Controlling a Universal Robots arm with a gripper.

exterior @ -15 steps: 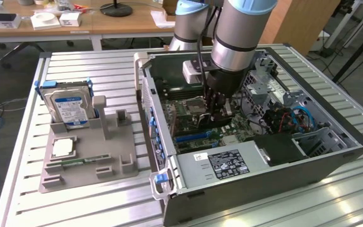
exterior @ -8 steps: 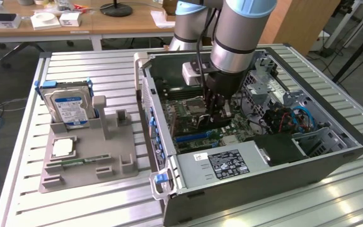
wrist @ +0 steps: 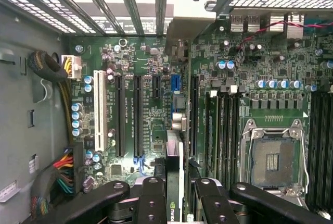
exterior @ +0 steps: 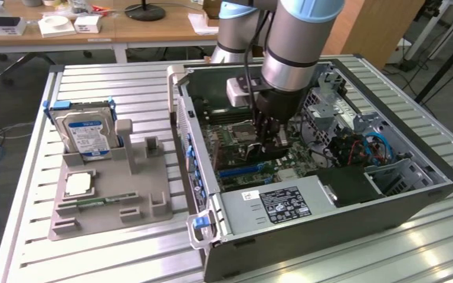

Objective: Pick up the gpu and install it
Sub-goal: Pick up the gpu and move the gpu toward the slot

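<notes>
My gripper (exterior: 269, 137) reaches down inside the open computer case (exterior: 415, 194), over the motherboard (exterior: 235, 135). It is shut on the gpu (exterior: 262, 151), a thin dark card held on edge. In the wrist view the gpu (wrist: 174, 156) runs edge-on between my black fingers (wrist: 151, 198), with the gripper (wrist: 178, 185) clamped around it. The card hangs above the motherboard (wrist: 151, 57), over the gap between the long black slots (wrist: 138, 114) and another black slot (wrist: 193, 114). I cannot tell whether its lower edge touches a slot.
An empty processor socket (wrist: 273, 156) lies beside the card. A power supply (exterior: 282, 203) and cables (exterior: 364, 147) crowd the case. On the slatted table, a grey fixture (exterior: 108, 200) holds a hard drive (exterior: 85, 132), a chip (exterior: 79, 184) and a memory stick (exterior: 92, 203).
</notes>
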